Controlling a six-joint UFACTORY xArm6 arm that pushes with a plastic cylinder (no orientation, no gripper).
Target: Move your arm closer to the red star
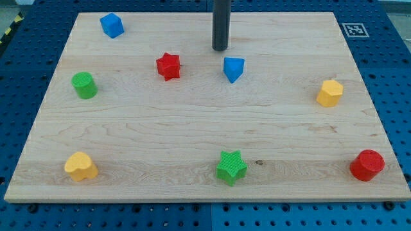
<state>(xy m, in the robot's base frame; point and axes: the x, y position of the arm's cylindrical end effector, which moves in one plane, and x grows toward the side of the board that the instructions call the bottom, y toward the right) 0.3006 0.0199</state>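
Note:
The red star (168,65) lies on the wooden board (192,122) in the upper left-middle part of the view. My tip (221,49) comes down from the view's top edge and ends to the right of the star and slightly above it, apart from it. A blue triangular block (233,68) lies just below and right of my tip, not touching it.
A blue cube (112,25) is at the top left, a green cylinder (84,85) at the left, a yellow heart (81,166) at the bottom left. A green star (231,167) is at the bottom middle, a red cylinder (367,165) at the bottom right, a yellow hexagon (329,93) at the right.

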